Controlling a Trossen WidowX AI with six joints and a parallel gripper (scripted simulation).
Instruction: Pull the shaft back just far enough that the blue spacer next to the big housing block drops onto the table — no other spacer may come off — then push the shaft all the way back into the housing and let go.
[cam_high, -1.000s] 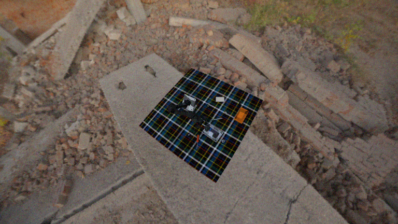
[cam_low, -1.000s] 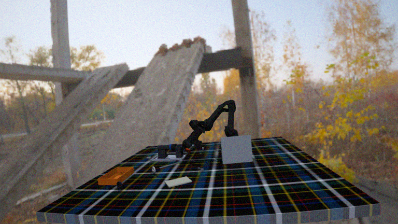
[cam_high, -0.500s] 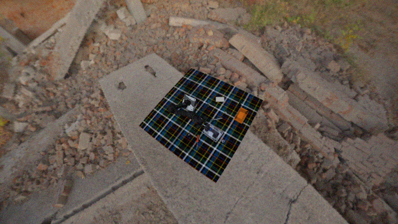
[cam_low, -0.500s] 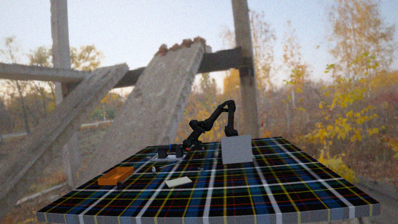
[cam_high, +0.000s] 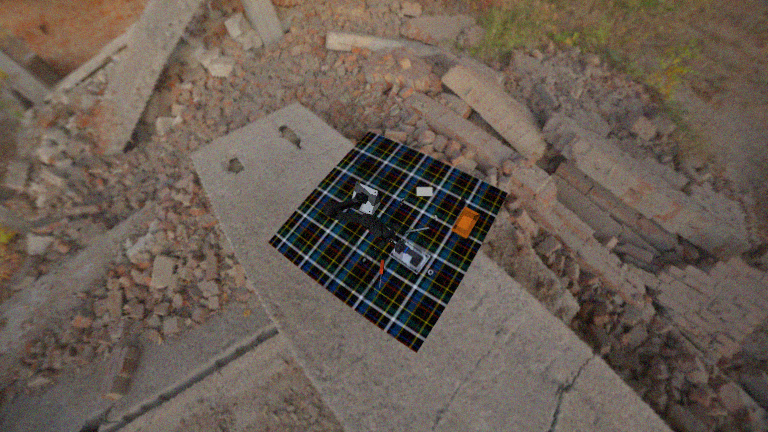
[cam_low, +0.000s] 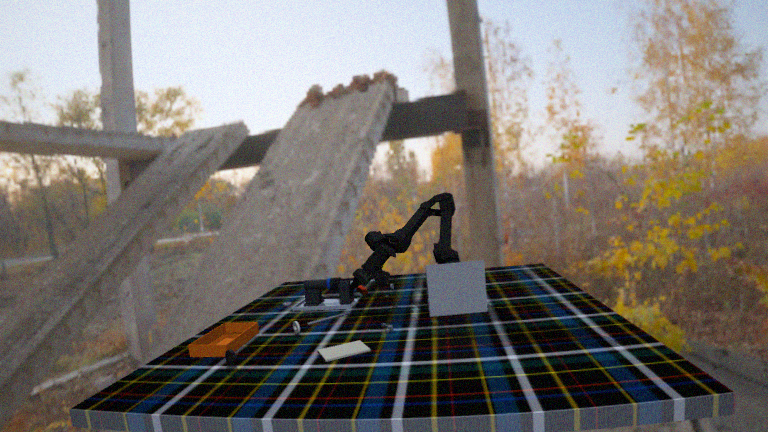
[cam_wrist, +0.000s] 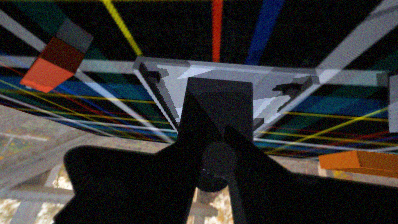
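Observation:
The grey base plate (cam_high: 422, 268) (cam_low: 324, 307) (cam_wrist: 265, 77) carries the big dark housing block (cam_high: 416, 260) (cam_low: 313, 292) and a smaller dark block (cam_low: 345, 291) (cam_wrist: 220, 90) nearer the arm. A blue spacer (cam_low: 328, 280) shows on the shaft between the two blocks; the edges of the single spacers are too small to tell. My gripper (cam_high: 393, 241) (cam_low: 360, 283) (cam_wrist: 216, 130) is shut on the shaft's round dark end (cam_wrist: 218, 160), just outside the smaller block. The fingers hide part of that end and of the block. The shaft's depth in the housing is hidden.
An orange tray (cam_high: 465, 222) (cam_low: 222, 341) (cam_wrist: 357, 162), a pale flat slab (cam_high: 424, 191) (cam_low: 344, 350), a thin rod (cam_high: 418, 229) (cam_low: 324, 319) and a ring (cam_low: 296, 326) lie around the fixture. A red-handled screwdriver (cam_high: 381, 267) (cam_wrist: 55, 65) lies beside it. A grey panel (cam_low: 456, 289) stands near the arm's base.

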